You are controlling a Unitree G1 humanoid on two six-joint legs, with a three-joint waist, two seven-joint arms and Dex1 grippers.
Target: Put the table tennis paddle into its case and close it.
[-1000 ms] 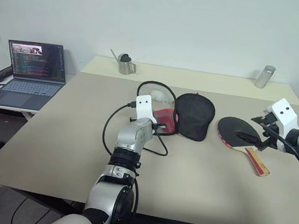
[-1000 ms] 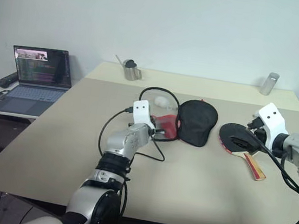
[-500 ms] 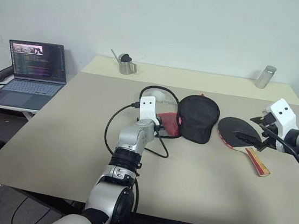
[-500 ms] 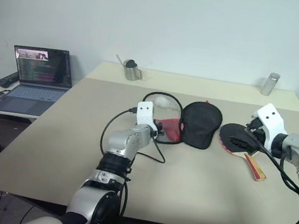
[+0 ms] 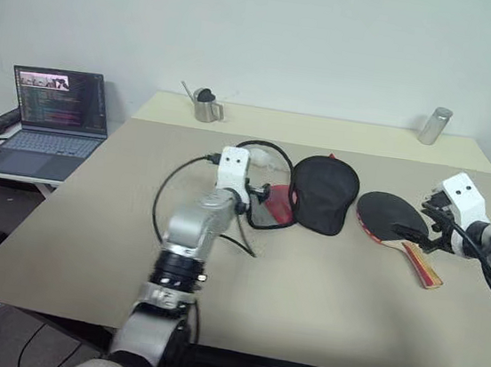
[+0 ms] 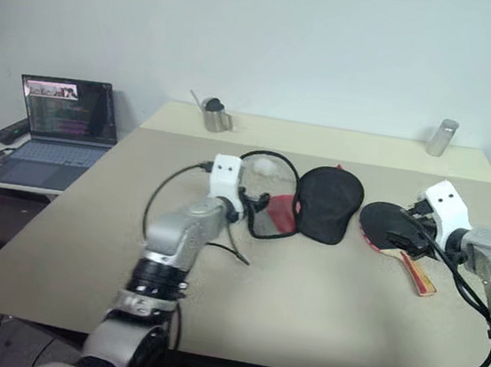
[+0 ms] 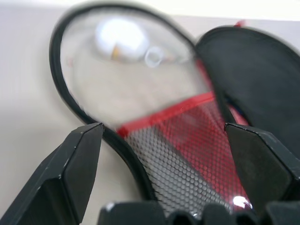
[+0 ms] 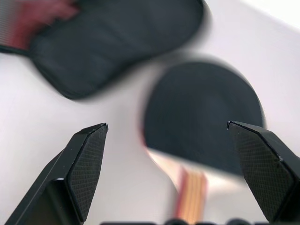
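Note:
The case lies open at the table's middle, its black fabric half to the right. Its pale-lined half holds a white round thing and carries a red-edged mesh pocket. My left gripper hovers just above the near edge of the lined half, open, holding nothing. The table tennis paddle lies flat to the right of the case, black rubber up, its striped wooden handle pointing toward the near right. My right gripper hangs open over the blade's right side near the handle, with the blade below its fingers.
A metal pitcher and a metal cylinder stand along the table's far edge. A laptop sits open on a lower side table at the left. A black cable loops from my left wrist onto the table beside the case.
My left gripper let go of the case's lined half, opened wide and rose a little. My right gripper sank closer to the paddle. The case shifted slightly right.

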